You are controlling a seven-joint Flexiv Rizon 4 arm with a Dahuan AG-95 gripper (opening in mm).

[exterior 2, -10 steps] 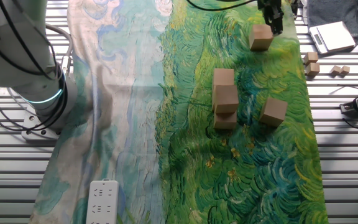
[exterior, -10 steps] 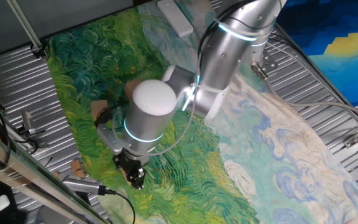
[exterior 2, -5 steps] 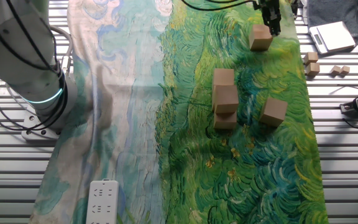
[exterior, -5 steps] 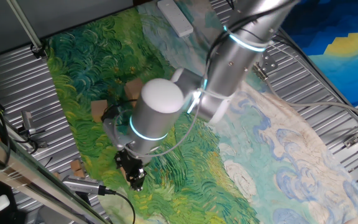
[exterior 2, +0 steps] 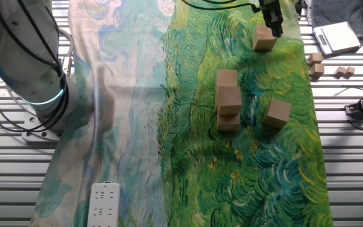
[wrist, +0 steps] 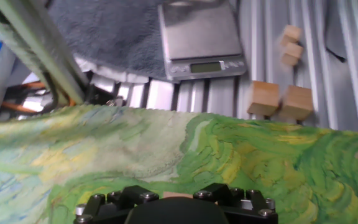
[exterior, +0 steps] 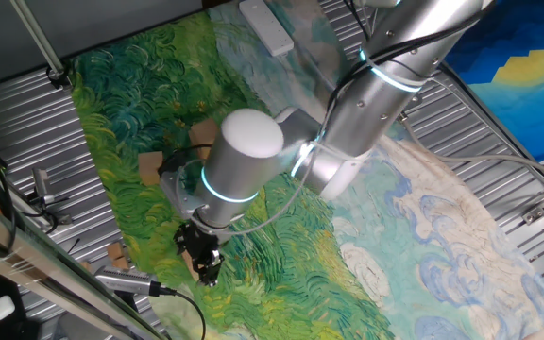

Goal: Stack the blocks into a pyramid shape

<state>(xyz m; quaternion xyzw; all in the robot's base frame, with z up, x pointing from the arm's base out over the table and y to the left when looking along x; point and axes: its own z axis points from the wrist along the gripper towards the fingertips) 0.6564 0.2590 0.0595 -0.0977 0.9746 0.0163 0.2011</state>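
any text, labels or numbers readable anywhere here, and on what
None can be read.
Silver digital scale: its small display is lit, digits too blurred to read.
White power strip: no legible marking.
Light tan wooden blocks: plain, unmarked.

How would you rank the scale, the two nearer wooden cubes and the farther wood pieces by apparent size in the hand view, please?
1. Scale
2. Two nearer cubes, alike
3. Farther pieces; distance may shrink them
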